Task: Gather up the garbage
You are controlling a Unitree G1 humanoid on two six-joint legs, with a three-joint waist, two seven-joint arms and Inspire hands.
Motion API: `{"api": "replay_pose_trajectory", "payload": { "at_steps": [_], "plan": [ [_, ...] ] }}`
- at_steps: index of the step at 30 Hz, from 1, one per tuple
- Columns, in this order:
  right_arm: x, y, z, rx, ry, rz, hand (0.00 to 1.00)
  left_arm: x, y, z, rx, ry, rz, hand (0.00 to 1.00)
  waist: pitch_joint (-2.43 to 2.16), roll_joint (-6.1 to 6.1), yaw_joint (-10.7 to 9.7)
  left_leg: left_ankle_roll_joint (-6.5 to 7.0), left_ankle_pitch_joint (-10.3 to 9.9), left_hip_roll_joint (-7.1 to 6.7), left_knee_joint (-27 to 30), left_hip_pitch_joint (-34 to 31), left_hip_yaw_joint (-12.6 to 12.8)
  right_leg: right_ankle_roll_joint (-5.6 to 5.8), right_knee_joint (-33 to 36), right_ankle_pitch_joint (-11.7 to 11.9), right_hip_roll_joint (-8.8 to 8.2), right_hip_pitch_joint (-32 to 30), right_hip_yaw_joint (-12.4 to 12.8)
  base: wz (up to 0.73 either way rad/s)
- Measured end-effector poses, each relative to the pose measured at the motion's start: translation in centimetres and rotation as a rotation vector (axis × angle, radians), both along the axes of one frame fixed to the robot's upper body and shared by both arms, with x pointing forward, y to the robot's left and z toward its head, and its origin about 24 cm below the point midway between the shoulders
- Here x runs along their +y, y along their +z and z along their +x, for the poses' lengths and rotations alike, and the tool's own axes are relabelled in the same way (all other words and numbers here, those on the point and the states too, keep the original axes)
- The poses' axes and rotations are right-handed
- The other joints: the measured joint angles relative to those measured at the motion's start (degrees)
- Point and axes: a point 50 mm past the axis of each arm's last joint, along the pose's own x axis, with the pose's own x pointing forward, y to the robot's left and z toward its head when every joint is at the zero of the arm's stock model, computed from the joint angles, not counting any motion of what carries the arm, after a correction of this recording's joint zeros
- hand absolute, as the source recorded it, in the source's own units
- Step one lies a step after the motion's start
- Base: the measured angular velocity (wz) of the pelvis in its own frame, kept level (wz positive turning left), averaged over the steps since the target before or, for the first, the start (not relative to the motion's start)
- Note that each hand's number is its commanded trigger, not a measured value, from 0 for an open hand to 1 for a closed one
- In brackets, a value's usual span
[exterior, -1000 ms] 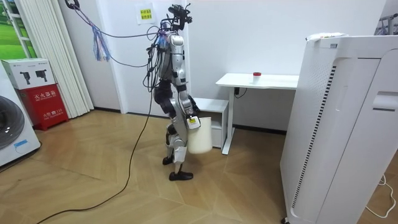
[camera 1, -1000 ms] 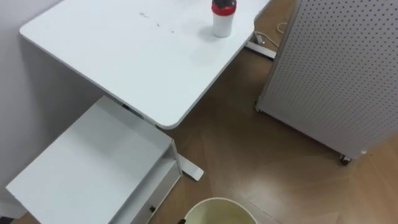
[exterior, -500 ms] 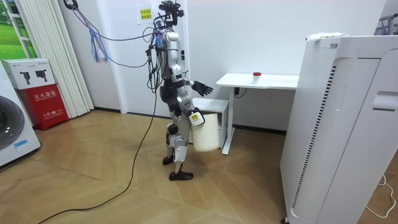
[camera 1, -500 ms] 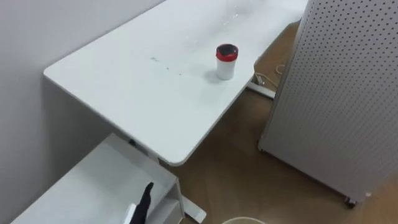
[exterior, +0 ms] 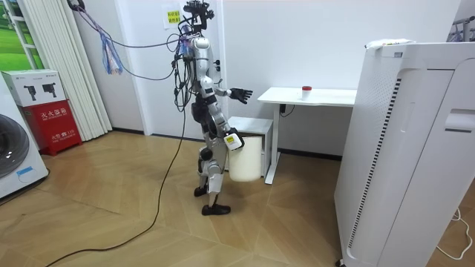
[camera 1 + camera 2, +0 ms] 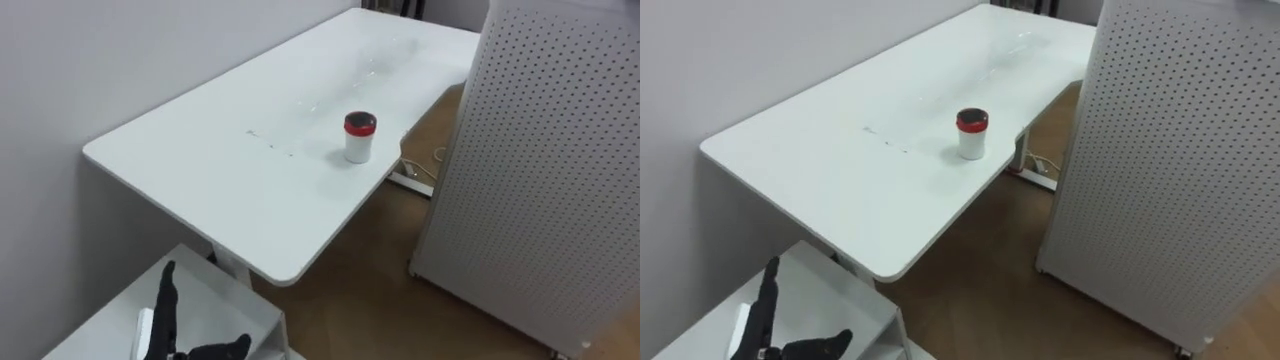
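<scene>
The left hand hovers with fingers straight and spread over a low white cabinet, just short of the white desk's rounded corner, the red-lidded cup well ahead and rightward by the desk edge, bare floor separating it from the perforated panel, while the right hand meets the white bin, grip too small to tell

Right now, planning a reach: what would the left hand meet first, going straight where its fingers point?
The left hand probably meets the white table at its near edge, before the red-lidded cup; depth unclear.
</scene>
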Motion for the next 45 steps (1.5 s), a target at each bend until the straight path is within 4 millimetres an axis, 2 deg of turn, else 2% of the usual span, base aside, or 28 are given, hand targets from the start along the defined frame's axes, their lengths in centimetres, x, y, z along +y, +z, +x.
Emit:
{"api": "replay_pose_trajectory", "payload": {
  "at_steps": [6, 11, 13, 15, 19, 29, 32, 34, 35, 38, 39, 41, 42, 43, 44, 45],
  "plan": [
    [0.2, 0.0, 0.3, -0.011, 0.012, 0.011, 1.00, -0.4, 2.3, 1.1, -0.120, 0.013, -0.014, 0.00, 0.05, -0.18, -0.11, 0.02, -0.26, -0.21, -0.66, 0.73, 1.72, -0.02, 0.94, 0.02, 0.04, -0.82, 0.36, -0.16],
    [0.4, 0.1, 0.4, -0.016, 0.038, 0.011, 1.00, 0.1, 4.3, 1.8, -0.239, 0.036, -0.006, 0.00, 0.18, -0.22, 0.04, 0.03, -1.28, 0.56, -0.80, 3.12, 5.12, -0.03, 2.21, 0.02, 0.04, -0.81, -0.55, -0.40],
    [0.5, 0.1, 0.6, -0.021, 0.052, 0.014, 1.00, 0.2, 4.9, 1.9, -0.270, 0.051, -0.004, 0.00, 0.50, -0.68, 0.21, 0.03, -1.68, 0.72, -1.20, 4.06, 7.43, -0.34, 2.20, 0.24, 0.08, -0.99, -0.88, -0.46],
    [0.6, 0.1, 0.6, -0.021, 0.056, 0.018, 1.00, 0.2, 4.9, 1.9, -0.274, 0.057, -0.004, 0.00, 0.67, -1.06, 0.12, 0.05, -1.76, 0.77, -1.72, 4.75, 8.46, -0.43, 2.22, 0.47, 0.05, -0.97, -1.65, -0.34],
    [0.7, 0.1, 0.8, -0.027, 0.061, 0.021, 1.00, 0.2, 5.0, 1.9, -0.278, 0.067, -0.005, 0.00, 0.61, -1.44, -0.04, -0.07, -1.89, 1.08, -2.00, 5.02, 10.47, -0.60, 2.11, 0.85, 0.31, -1.76, -1.66, -0.25],
    [0.6, 0.2, 1.0, -0.032, 0.059, 0.022, 1.00, -0.6, 5.6, 2.1, -0.308, 0.039, -0.018, 0.00, 0.67, -0.94, -0.70, -1.23, -2.66, 2.60, -1.84, 6.39, 12.45, -1.09, 1.87, 0.79, 1.97, -1.78, -1.46, -0.14],
    [0.7, 0.2, 1.1, -0.037, 0.062, 0.027, 1.00, -0.6, 5.6, 2.1, -0.309, 0.036, -0.018, 0.00, 0.59, -0.85, -1.12, -1.77, -2.98, 3.14, -1.62, 6.82, 13.41, -1.82, 1.94, 0.54, 2.47, -1.82, -1.48, -0.23],
    [0.7, 0.2, 0.9, -0.036, 0.069, 0.033, 1.00, -0.5, 5.6, 2.2, -0.304, 0.031, -0.026, 0.00, 0.65, -0.72, -1.79, -2.48, -3.42, 4.00, -0.23, 6.78, 14.04, -2.49, 2.14, 0.38, 2.92, -1.86, -1.79, -0.20],
    [0.6, 0.2, 0.9, -0.035, 0.069, 0.032, 1.00, -0.5, 5.6, 2.2, -0.304, 0.029, -0.026, 0.00, 0.65, -0.64, -1.79, -2.74, -3.65, 4.27, 0.43, 6.72, 14.04, -2.71, 2.27, 0.24, 3.08, -1.88, -1.82, -0.28],
    [0.7, 0.2, 1.0, -0.042, 0.072, 0.038, 1.00, -0.1, 5.7, 2.2, -0.304, 0.048, -0.043, 0.00, 0.61, -0.46, -1.54, -3.93, -6.24, 6.42, 6.23, 5.81, 13.97, -4.42, 5.75, -1.91, 3.87, -3.20, -1.84, -0.45],
    [0.7, 0.2, 1.0, -0.043, 0.075, 0.040, 1.00, 0.1, 5.7, 2.2, -0.305, 0.053, -0.041, 0.00, 0.53, -0.62, -1.21, -4.39, -7.18, 7.28, 10.43, 4.69, 13.82, -5.12, 7.76, -3.34, 4.05, -3.93, -1.58, -0.49],
    [0.7, 0.2, 0.9, -0.038, 0.079, 0.041, 1.00, 0.2, 5.7, 2.2, -0.303, 0.051, -0.041, 0.00, 0.39, -0.79, -0.71, -4.46, -7.21, 8.90, 18.64, 2.03, 12.06, -6.32, 9.44, -5.17, 4.69, -4.00, -0.48, -0.41],
    [0.5, 0.2, 0.8, -0.034, 0.081, 0.035, 1.00, 0.2, 5.7, 2.2, -0.302, 0.047, -0.042, 0.00, 0.37, -0.53, -0.80, -4.20, -6.48, 9.90, 25.30, -0.55, 8.58, -6.95, 10.24, -5.79, 5.37, -3.46, 0.59, -0.35],
    [0.4, 0.1, 0.5, -0.027, 0.086, 0.031, 1.00, 0.1, 5.7, 2.2, -0.301, 0.047, -0.046, 0.00, 0.44, -0.69, -0.39, -3.57, -4.62, 10.04, 29.97, -3.12, 4.90, -7.32, 10.37, -6.03, 6.25, -2.42, 1.94, -0.32],
    [0.4, 0.1, 0.4, -0.023, 0.084, 0.030, 1.00, 0.1, 5.6, 2.2, -0.298, 0.051, -0.053, 0.00, 0.36, -0.96, -0.04, -3.29, -4.57, 9.71, 31.43, -4.24, 3.47, -7.58, 10.15, -6.19, 6.56, -2.11, 2.68, -0.27],
    [0.2, 0.1, 0.3, -0.021, 0.077, 0.025, 1.00, 0.1, 5.6, 2.2, -0.296, 0.058, -0.070, 0.00, 0.23, -1.05, -0.04, -2.94, -5.12, 8.23, 31.19, -6.65, 1.70, -8.02, 9.74, -6.33, 6.94, -1.66, 4.08, -0.24]
  ]
}}
